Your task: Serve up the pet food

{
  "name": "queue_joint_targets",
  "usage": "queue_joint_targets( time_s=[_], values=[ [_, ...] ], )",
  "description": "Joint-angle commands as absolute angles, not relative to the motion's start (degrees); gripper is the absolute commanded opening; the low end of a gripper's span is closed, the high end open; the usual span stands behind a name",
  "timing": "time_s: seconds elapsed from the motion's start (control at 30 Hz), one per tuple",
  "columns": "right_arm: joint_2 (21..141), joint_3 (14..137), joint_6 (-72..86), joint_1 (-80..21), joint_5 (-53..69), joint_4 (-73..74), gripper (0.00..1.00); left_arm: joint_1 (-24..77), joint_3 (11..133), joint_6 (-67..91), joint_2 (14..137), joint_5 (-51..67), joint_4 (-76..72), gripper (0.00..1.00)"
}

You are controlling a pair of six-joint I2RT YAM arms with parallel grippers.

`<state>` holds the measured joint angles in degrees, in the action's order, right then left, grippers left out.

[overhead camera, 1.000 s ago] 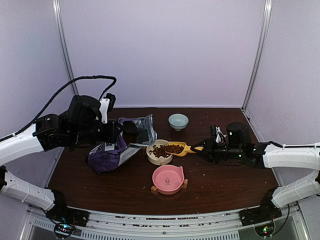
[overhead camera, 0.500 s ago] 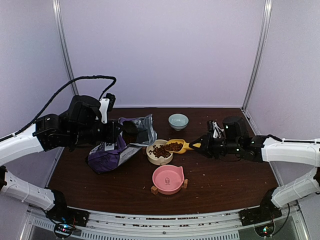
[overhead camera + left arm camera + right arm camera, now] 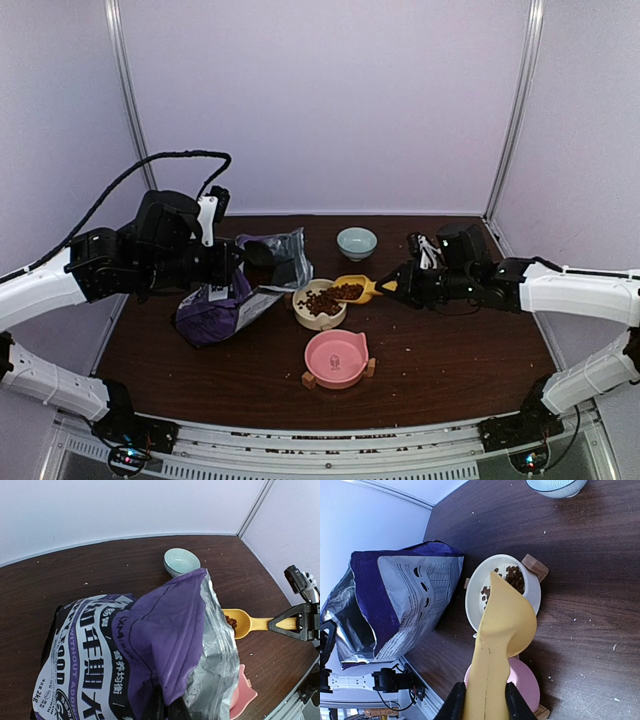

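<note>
Right gripper (image 3: 484, 701): narrow, clamped on handle of scoop (image 3: 506, 622); pinched near handle end, likely to keep fingers clear of food and let a wrist roll tip the cup
Scoop attitude: cup over right rim of cream bowl (image 3: 472, 597), tipped toward it, back of cup facing wrist camera; judged mid-pour
Kibble (image 3: 320, 301): mostly lying in cream bowl; some visible in scoop cup from top and left wrist views
Left gripper (image 3: 248, 256): fully closed on top edge of bag (image 3: 222, 308); top lifted off bench (image 3: 450, 350), mouth facing the bowls, presumably held open and steady for scooping
Pink bowl (image 3: 314, 352): just on near side of cream bowl, no kibble seen inside; probably next to be filled
Pale bowl (image 3: 357, 241): at rear, apart from the others, contents not discernible
Hidden: inside of scoop from right wrist view, so load left in it not countable; left fingers mostly behind bag fold in left wrist view; bag interior dark, fill level unknown; cream bowl blocked by bag in left wrist view
Cut off: pink bowl at lower edge of both wrist views; pale bowl at top of right wrist view
Hard to make out: small light specks on bench, crumbs or spilt bits, cannot say which
</note>
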<state>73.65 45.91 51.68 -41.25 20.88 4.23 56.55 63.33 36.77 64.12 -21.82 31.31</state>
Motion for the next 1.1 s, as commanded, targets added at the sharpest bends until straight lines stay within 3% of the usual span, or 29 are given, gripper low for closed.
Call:
queue_joint_targets(
  time_s=[0.0, 1.07],
  values=[
    [74.47, 49.37, 48.34, -42.14, 18.09, 7.63, 0.12, 55.9, 64.88, 36.05, 63.2, -23.12, 29.71, 0.0],
    [81.6, 66.44, 32.2, -50.72, 3.1, 27.5, 0.12, 55.9, 64.98, 35.85, 63.03, -22.94, 29.87, 0.0]
  ],
)
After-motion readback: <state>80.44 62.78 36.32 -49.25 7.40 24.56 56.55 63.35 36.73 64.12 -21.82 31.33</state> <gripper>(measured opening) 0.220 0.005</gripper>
